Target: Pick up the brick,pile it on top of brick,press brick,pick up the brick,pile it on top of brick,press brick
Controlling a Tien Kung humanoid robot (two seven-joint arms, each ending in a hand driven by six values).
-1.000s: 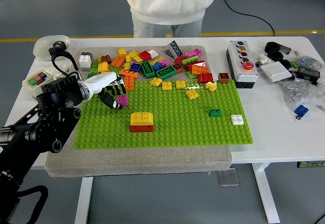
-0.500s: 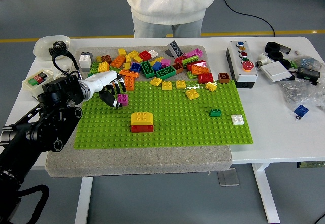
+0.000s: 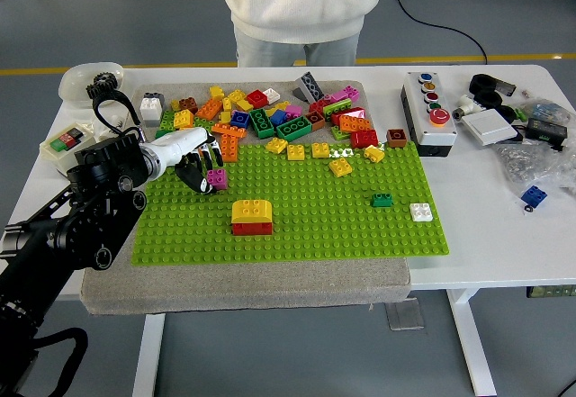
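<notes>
Head view: left hand [image 3: 200,165] reached in from the picture's left over the upper-left part of the green baseplate [image 3: 297,226]. Its fingers were curled around a magenta brick [image 3: 217,178], which sat at the fingertips just above the plate surface; whether the brick touched the studs could not be told. Lower on the plate, right of the hand and apart from it, stood a two-brick stack: a yellow brick [image 3: 252,210] seated on a red brick [image 3: 253,228]. A small dark green brick [image 3: 382,200] and a white brick [image 3: 420,211] lay on the right part of the plate, near each other. A loose pile of mixed bricks [image 3: 270,113] covered the far edge of the plate and the grey mat [image 3: 243,284] beneath it. A button box [image 3: 428,112] rested on the white counter [image 3: 504,235] right of the plate. A person in a white sweater [image 3: 301,1] stood at the far side; hands not visible.
</notes>
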